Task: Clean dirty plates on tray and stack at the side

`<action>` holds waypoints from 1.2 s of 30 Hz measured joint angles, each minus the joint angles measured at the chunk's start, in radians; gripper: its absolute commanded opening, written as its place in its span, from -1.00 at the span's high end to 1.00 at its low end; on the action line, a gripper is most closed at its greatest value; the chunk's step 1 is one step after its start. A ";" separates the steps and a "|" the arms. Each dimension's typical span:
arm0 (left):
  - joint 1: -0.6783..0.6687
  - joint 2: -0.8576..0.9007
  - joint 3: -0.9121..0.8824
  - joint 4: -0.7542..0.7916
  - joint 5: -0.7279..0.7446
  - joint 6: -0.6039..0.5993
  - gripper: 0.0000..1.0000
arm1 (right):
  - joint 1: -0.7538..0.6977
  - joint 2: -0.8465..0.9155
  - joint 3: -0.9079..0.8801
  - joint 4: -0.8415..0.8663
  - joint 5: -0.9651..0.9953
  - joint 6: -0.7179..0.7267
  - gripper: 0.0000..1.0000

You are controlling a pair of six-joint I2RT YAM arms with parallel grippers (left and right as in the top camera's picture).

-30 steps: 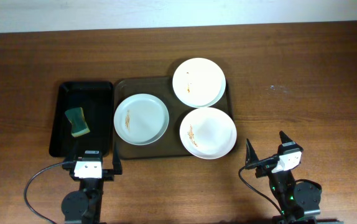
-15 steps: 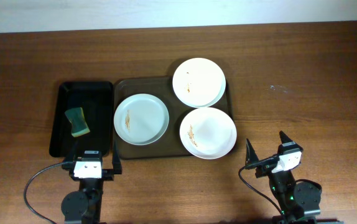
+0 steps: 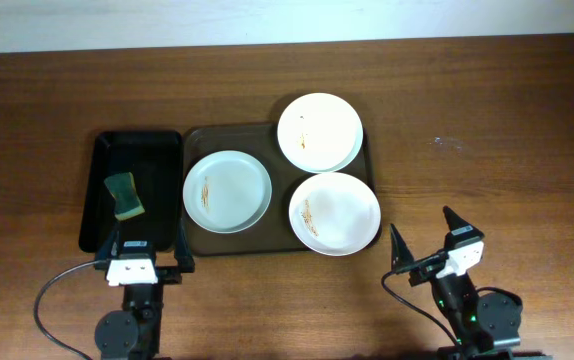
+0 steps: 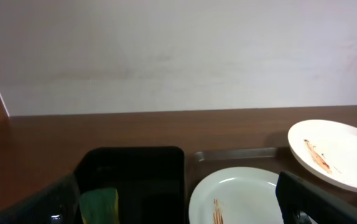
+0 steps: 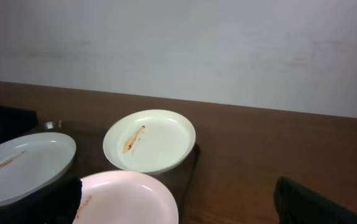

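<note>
Three white plates lie on the dark brown tray (image 3: pixel 272 140). The left plate (image 3: pixel 227 192) has orange smears on its left side. The back plate (image 3: pixel 319 132) overhangs the tray's back right corner. The front right plate (image 3: pixel 334 213) is smeared on its left and overhangs the right rim. My left gripper (image 3: pixel 147 252) is open and empty at the table's front, just before the tray's front left corner. My right gripper (image 3: pixel 422 235) is open and empty, to the front right of the tray. The left wrist view shows the left plate (image 4: pixel 241 193) and back plate (image 4: pixel 337 152). The right wrist view shows all three plates (image 5: pixel 150 142) (image 5: pixel 23 165) (image 5: pixel 129 199).
A black bin (image 3: pixel 107 220) stands left of the tray and holds a green and yellow sponge (image 3: pixel 122 196), which also shows in the left wrist view (image 4: pixel 99 204). Bare wooden table (image 3: pixel 487 120) lies to the right of the tray. A white wall stands behind the table.
My left gripper has shifted slightly to the left. My right gripper has risen slightly. The plates and sponge have not moved.
</note>
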 measured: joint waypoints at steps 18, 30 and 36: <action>0.000 0.671 0.644 -0.200 0.012 0.040 -0.98 | 0.000 0.743 0.712 -0.303 -0.017 -0.001 -0.97; 0.000 1.300 1.354 -0.823 0.199 0.089 -0.98 | 0.000 1.163 1.218 -0.682 -0.106 -0.007 -0.97; 0.002 1.353 1.355 -0.907 0.306 0.078 -0.98 | 0.056 1.303 1.219 -0.609 -0.202 0.055 -0.97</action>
